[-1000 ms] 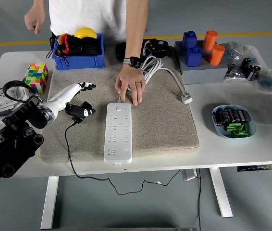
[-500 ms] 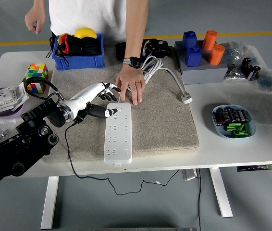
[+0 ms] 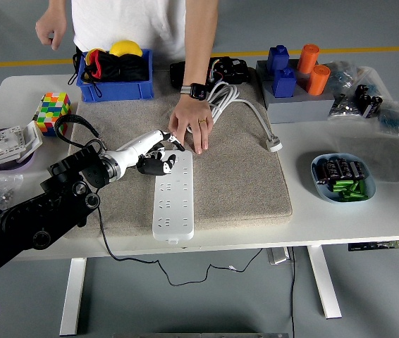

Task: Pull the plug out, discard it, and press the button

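The white power strip [image 3: 172,201] lies lengthwise on the beige mat [image 3: 235,176]. My left hand [image 3: 163,153] has come in from the left and is over the strip's far end. Its fingers are curled in and hold nothing, and they cover the spot where the strip's button is. A thin black cable [image 3: 103,236] runs off the table's near edge. Its plug end is hidden behind my forearm. A person's hand [image 3: 191,127] rests fingers-down on the mat at the strip's far end, close to my fingertips. My right arm is out of view.
The strip's grey cord [image 3: 245,105] and white plug [image 3: 275,145] lie on the mat's right. A blue bin [image 3: 115,88] stands behind it. A colour cube [image 3: 52,113] and a white box [image 3: 10,141] are on the left. A tray of batteries [image 3: 343,177] and a block stand [image 3: 295,95] are on the right.
My left hand has moved right from the mat's left part to the power strip's far end. The person's hand has stayed in place.
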You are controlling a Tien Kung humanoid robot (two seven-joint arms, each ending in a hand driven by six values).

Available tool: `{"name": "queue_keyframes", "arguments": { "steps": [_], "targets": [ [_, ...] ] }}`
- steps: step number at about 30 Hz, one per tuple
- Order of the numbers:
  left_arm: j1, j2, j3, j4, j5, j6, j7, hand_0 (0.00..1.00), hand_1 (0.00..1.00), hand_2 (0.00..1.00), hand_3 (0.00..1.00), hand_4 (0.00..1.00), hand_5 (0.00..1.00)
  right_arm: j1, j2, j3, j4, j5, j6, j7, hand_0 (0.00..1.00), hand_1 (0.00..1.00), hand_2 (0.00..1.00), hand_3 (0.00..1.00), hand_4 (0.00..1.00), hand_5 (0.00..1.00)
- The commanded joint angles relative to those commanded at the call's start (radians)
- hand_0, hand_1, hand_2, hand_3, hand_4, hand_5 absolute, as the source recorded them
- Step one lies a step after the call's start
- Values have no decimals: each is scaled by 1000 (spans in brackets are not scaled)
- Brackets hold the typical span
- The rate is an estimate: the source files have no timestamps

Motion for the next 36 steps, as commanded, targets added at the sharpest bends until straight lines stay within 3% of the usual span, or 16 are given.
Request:
{"name": "queue_keyframes", "arguments": {
  "steps": [6, 15, 36],
  "targets": [
    [-22, -15, 45, 21, 22, -9, 35, 39, 29, 46, 655, 246, 2, -1, -1, -3, 0, 3, -1, 0, 740, 658, 639, 609, 661, 474],
    [-40, -37, 52, 52, 33, 2, 47, 39, 30, 46, 656, 245, 2, -3, 1, -1, 0, 2, -1, -1, 740, 659, 639, 609, 661, 474],
    [-67, -44, 78, 131, 54, 2, 75, 41, 29, 46, 657, 220, 2, -4, 4, 8, 0, -1, -2, 1, 740, 658, 639, 610, 661, 476]
  ]
}}
